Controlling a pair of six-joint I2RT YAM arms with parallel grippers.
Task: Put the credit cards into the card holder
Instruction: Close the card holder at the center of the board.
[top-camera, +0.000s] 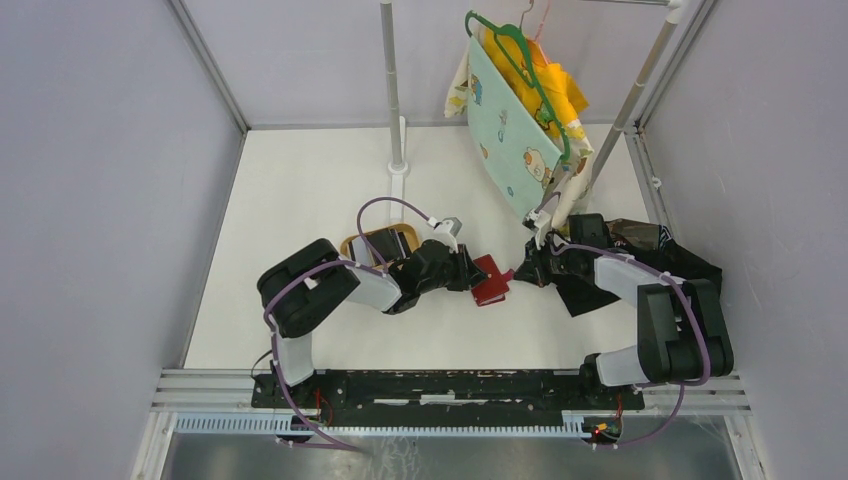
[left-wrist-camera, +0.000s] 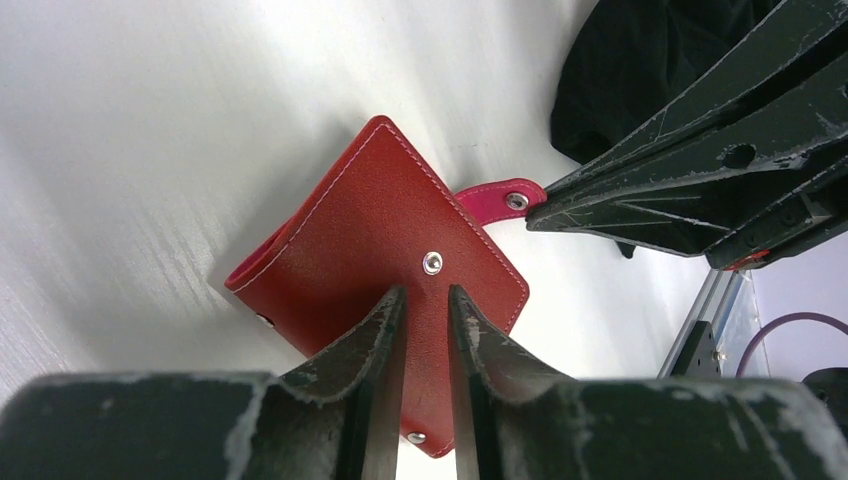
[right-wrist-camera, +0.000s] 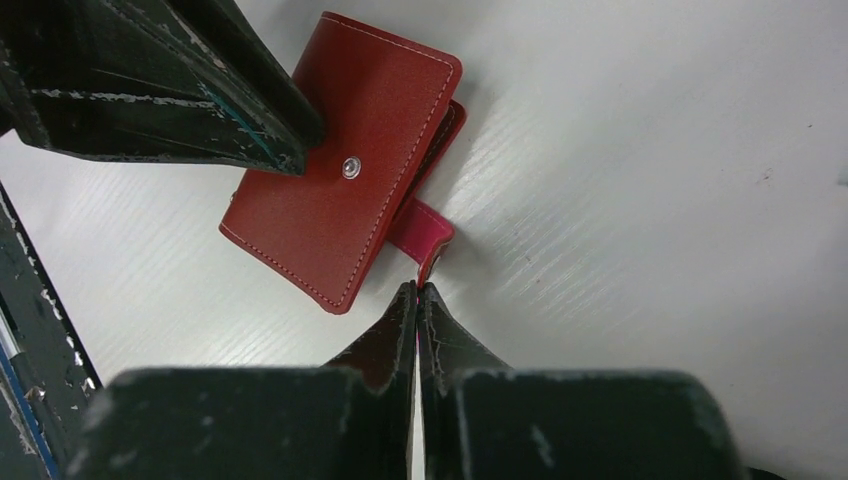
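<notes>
Hidden or unclear: your left arm and its cable cover much of the tan tray (top-camera: 347, 245) in the top view, and its contents cannot be made out. In that same view the two grippers overlap a corner of the card holder (top-camera: 490, 283) and the tip of its tab, but most of it shows. The left wrist view loses the card holder's near edge behind the gripper body. A black cloth (top-camera: 640, 240) at the right of the desk (top-camera: 300, 200) runs under your right arm, and its outline is unclear. A patterned cloth (top-camera: 510, 130) hangs from the rail above and its hanger hook is cut off at the top edge.

Card holder: it lies on the desk near the middle, between the two grippers and just right of the tray. It is folded shut, so the lining and pockets are not visible. The cover is red and grained, with pale stitching along the edges and a metal stud (left-wrist-camera: 432, 262) on the upper face. A pinker snap tab (right-wrist-camera: 420, 228) sticks out from one side. One edge appears raised off the desk, with shadow under it.

Left gripper (left-wrist-camera: 425, 296): the jaws stand narrowly apart. The tips are down on the red cover just short of the stud, and nothing is between them.

Right gripper (right-wrist-camera: 418, 288): the jaws are closed to a thin slit. The curled tip of the snap tab is pinched at the fingertips, so you are gripping the card holder by its tab
</notes>
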